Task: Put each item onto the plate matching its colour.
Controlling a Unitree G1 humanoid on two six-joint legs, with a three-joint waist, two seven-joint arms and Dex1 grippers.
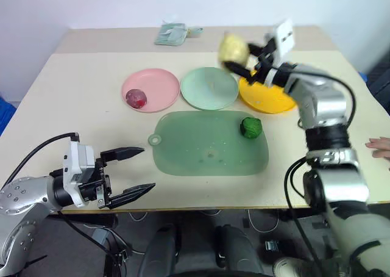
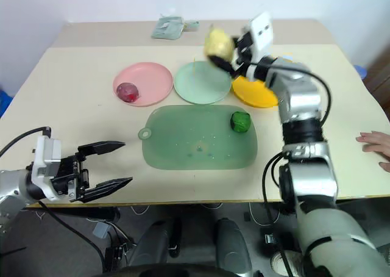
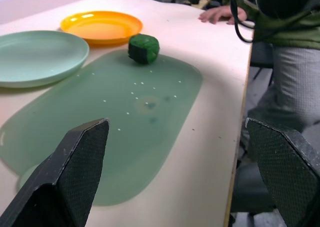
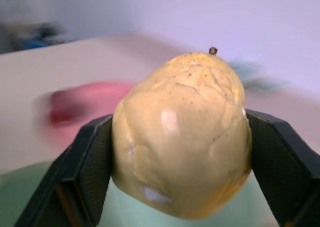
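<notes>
My right gripper (image 1: 239, 58) is raised over the back of the table, shut on the pale yellow pear-like fruit (image 1: 233, 47), between the mint green plate (image 1: 209, 88) and the yellow-orange plate (image 1: 266, 98). In the right wrist view the fruit (image 4: 182, 134) sits between both fingers, stem up. The dark red fruit (image 1: 136, 97) lies on the pink plate (image 1: 150, 89). The dark green bumpy ball (image 1: 250, 127) rests on the right end of the translucent green mat (image 1: 209, 143). My left gripper (image 1: 133, 171) hovers open at the table's front left edge, holding nothing.
A folded greenish cloth (image 1: 171, 33) lies at the back of the table. A person's hand (image 1: 380, 147) rests on the right edge. The mat's ring handle (image 1: 155, 140) points left.
</notes>
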